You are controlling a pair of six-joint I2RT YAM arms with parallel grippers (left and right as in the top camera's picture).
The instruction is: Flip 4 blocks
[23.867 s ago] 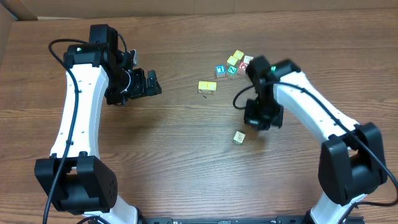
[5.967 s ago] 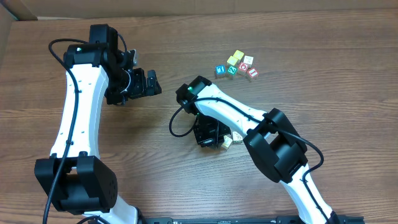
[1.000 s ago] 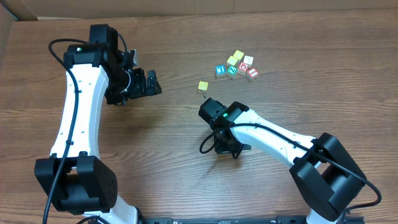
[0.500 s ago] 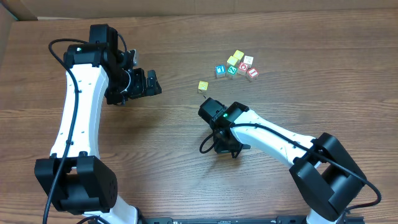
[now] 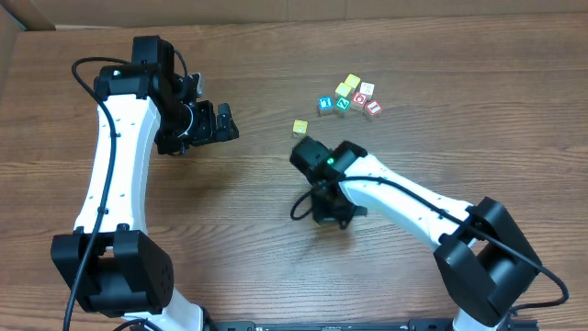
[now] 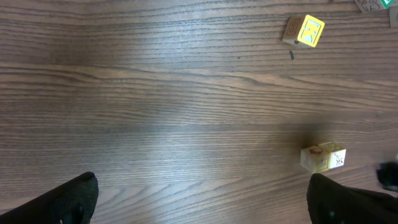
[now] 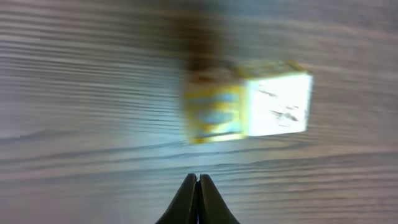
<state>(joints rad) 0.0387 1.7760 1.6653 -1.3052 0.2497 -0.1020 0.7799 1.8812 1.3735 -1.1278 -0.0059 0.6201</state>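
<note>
The left end effector [image 5: 223,123] is held released over the left half of the worktop [image 5: 230,221]. In the left wrist view its fingertips [image 6: 74,196] are seen spread wide at the lower corners of the frame, and nothing lies between them.

The right end effector [image 7: 198,183] is clenched. Its two tips are pressed together and nothing is grasped. It is positioned low over the middle of the worktop.

A yellow-faced block [image 7: 249,109] and a white-faced one are seen resting side by side on the worktop just beyond the closed tips, without contact. The view is blurred, so their markings cannot be read. In the overhead view these blocks are hidden beneath the right arm.

A lone yellow-faced block [image 5: 299,127] is located apart from them, between the right arm and a cluster of cubes [image 5: 349,96] at the far side of the worktop. Within that cluster, a teal-faced block [image 5: 342,104] is set just beside a blue-faced cube [image 5: 324,104], and a red-faced block [image 5: 373,108] is placed at the right edge.
</note>
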